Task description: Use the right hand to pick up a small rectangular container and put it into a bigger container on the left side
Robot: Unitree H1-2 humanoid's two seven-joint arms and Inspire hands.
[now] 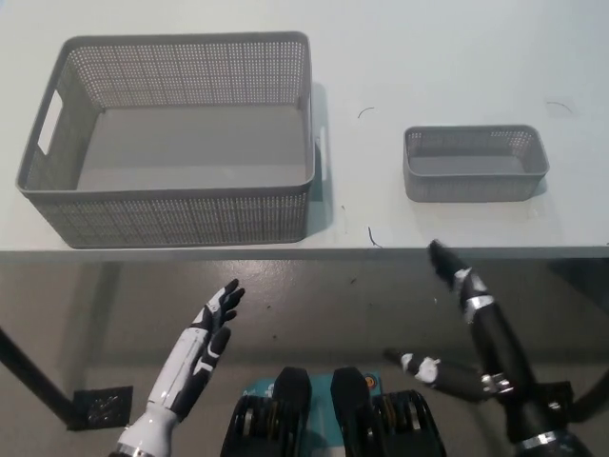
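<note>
A small grey rectangular mesh container (475, 164) stands on the white table at the right. A large grey mesh basket (176, 205) with handle slots stands on the left, nothing inside it. My black right hand (449, 264) is below the table's front edge, just under the small container, apart from it and holding nothing, fingers extended. My white left hand (219, 314) rests lower left, below the table edge, fingers spread.
The white table (381, 219) ends in a front edge running across the middle of the picture. Below it is grey floor with a dark table leg (33, 381) at lower left. Small dark marks dot the tabletop.
</note>
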